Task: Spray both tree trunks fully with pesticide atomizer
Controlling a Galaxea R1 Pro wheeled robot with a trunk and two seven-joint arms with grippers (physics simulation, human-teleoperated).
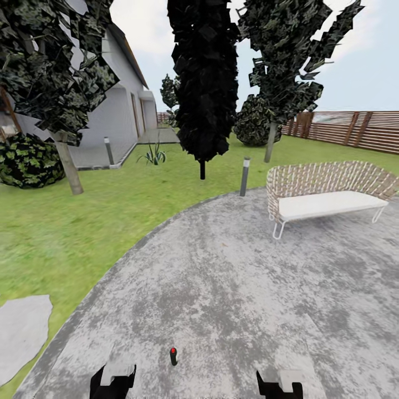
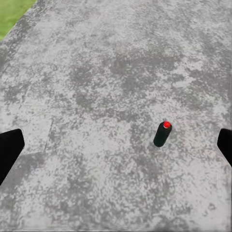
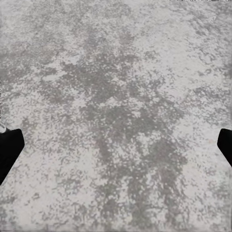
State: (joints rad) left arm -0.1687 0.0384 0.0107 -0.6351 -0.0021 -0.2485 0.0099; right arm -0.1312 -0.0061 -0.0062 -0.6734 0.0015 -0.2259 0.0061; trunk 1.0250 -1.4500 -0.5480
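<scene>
1. The pesticide atomizer point(image 1: 173, 356) stands upright on the grey paved patch point(image 1: 233, 288), near its edge closest to the robot, between the two arms.
2. The left gripper point(image 2: 116, 150) hangs above the paving with jaws spread wide, gripping nothing.
3. The right gripper point(image 3: 116, 150) likewise has jaws spread, empty.
4. Three tree trunks point(image 1: 69, 166) rise from the lawn point(image 1: 83, 221) beyond the patch's far edge.

Mottled grey paving point(image 3: 121, 116) between spread dark gripper fingertips point(image 3: 9, 150).
</scene>
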